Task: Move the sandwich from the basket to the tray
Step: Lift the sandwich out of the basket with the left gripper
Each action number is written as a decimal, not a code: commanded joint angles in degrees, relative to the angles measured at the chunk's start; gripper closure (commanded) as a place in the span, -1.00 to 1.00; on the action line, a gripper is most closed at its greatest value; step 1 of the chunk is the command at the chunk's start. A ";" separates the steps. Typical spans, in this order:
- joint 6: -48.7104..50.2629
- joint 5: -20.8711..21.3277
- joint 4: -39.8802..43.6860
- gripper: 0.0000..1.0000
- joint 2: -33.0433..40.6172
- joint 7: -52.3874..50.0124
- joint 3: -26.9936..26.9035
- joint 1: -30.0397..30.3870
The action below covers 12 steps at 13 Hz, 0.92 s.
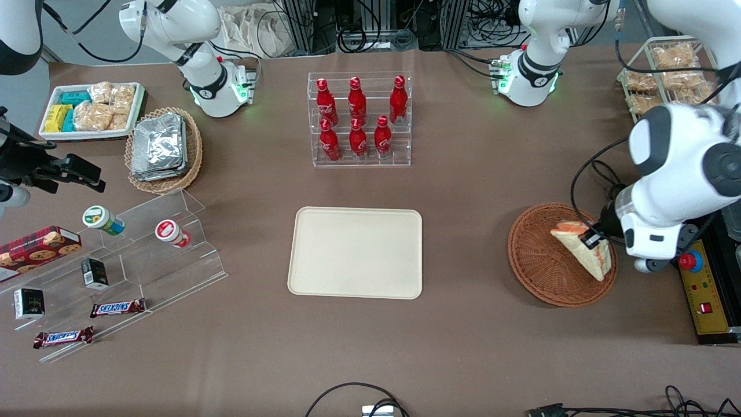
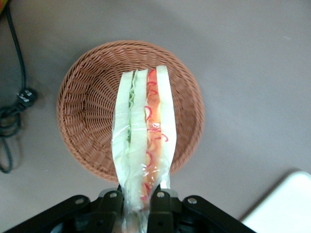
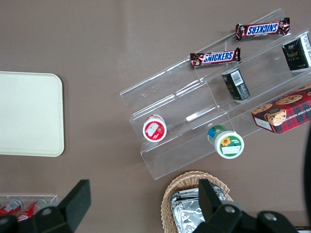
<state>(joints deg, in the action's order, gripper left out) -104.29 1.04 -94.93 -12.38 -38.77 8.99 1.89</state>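
The sandwich, a clear-wrapped wedge of pale bread with red-orange and green filling, hangs above the round reddish-brown wicker basket. My left gripper is shut on the sandwich's narrow end, its black fingers pressing both sides of the wrap. The basket lies below the sandwich with nothing else in it. The cream rectangular tray lies flat mid-table, toward the parked arm's end from the basket; one corner shows in the left wrist view.
A clear rack of red bottles stands farther from the front camera than the tray. A yellow control box sits beside the basket at the working arm's end. A wire rack of snack packets is above it. A black cable lies by the basket.
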 commanded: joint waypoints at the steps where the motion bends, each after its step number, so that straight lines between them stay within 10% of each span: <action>1: 4.62 1.33 7.20 1.00 -0.80 4.65 5.05 -0.31; 12: 5.16 6.06 6.52 1.00 -3.95 -3.23 28.35 -0.49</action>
<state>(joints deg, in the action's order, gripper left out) -96.96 4.50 -87.68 -12.96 -40.22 34.67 0.95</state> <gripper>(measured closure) 0.819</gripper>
